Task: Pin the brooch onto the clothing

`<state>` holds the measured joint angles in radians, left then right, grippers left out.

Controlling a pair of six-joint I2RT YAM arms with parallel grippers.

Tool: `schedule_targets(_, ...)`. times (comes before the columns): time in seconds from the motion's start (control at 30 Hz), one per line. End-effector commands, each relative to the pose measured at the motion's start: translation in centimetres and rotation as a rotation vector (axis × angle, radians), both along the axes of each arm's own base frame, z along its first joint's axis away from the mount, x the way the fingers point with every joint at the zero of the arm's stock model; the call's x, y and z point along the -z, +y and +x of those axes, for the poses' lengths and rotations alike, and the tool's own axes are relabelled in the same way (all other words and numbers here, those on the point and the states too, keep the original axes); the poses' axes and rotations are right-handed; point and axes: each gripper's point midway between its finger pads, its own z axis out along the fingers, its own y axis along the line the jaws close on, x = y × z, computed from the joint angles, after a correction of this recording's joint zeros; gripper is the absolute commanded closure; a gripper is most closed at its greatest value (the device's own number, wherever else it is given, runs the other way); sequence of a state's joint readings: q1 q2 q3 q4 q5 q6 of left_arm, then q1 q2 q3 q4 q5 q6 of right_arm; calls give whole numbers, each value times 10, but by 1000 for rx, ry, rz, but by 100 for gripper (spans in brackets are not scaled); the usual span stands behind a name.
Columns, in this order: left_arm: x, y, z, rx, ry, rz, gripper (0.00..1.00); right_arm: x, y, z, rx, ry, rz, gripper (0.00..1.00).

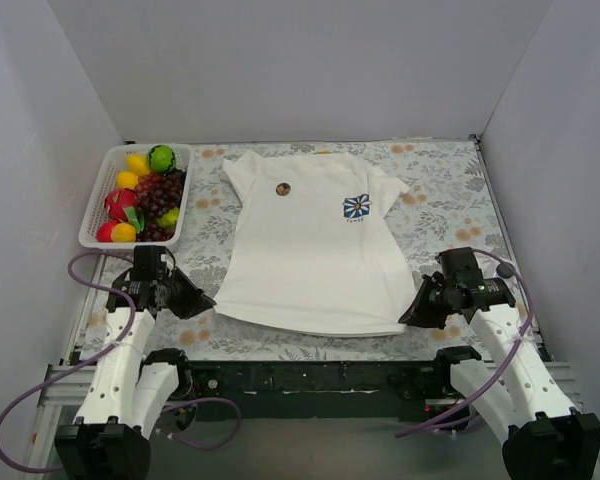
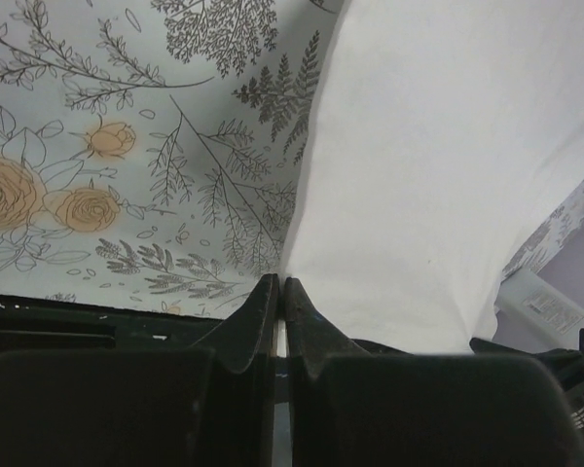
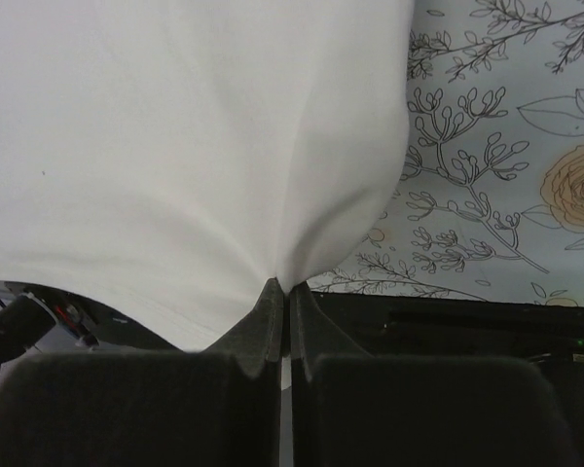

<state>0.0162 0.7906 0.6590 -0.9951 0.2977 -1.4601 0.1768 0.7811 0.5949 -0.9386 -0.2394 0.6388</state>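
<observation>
Two hem corners pinched: left gripper [image 2: 282,284] clamps T-shirt [image 1: 310,260], right gripper [image 3: 284,287] likewise; brooch [image 1: 283,189] on chest.

A robot lab cell. Grey walls [image 1: 280,70] box in the table [image 1: 450,190] around the shirt [image 1: 310,250]. Two arms [image 1: 120,375] are bolted to a frame [image 1: 310,378] beside its hem.

Far-left corner of the worktop [image 1: 450,200] is blocked by the fruit basket [image 1: 98,215]. Walls [image 1: 40,120] close in left, right and back. Open lanes: the bare strip either side of the T-shirt [image 1: 310,260], and straight down over it. My jaws occupy its near hem corners.
</observation>
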Motion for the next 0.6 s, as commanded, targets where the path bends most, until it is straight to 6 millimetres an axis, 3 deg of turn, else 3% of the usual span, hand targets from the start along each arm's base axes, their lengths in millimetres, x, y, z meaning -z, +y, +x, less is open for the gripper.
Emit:
schedule_targets(0.0, -2, -9, -28, 28, 53, -46, 100, -12, 2, -20, -49, 56, 19, 99)
schedule_targets(0.03, -5, -9, -29, 27, 49, -48, 96, -12, 2, -21, -59, 59, 19, 99)
schedule_targets(0.07, -6, -10, -30, 32, 56, -49, 85, -13, 4, -23, -76, 71, 29, 96)
schedule_targets(0.1, -5, -9, -34, 52, 78, -39, 58, -13, 4, -25, -91, 79, 33, 85)
schedule_targets(0.17, -9, -3, -34, 54, 84, 1, 38, -14, 4, -29, -119, 103, 31, 59)
schedule_targets(0.2, -10, -4, -36, 88, 88, 26, 15, -17, 4, -27, -126, 98, 29, 37)
schedule_targets(0.23, -11, -3, -35, 89, 90, 39, 3, -18, 4, -26, -143, 92, 23, 29)
schedule_targets(0.3, -19, -1, -25, 85, 56, 58, 2, -24, 5, -18, -155, 80, 22, 14)
schedule_targets(0.33, -20, -1, -20, 85, 53, 56, 2, -33, 7, -9, -168, 40, 29, 11)
schedule_targets(0.43, -29, -1, 6, 70, 2, 62, 2, -46, 16, 19, -167, -51, 62, 10)
schedule_targets(0.57, -43, 2, 48, 68, -95, 99, 2, -47, 26, 49, -154, -111, 99, 10)
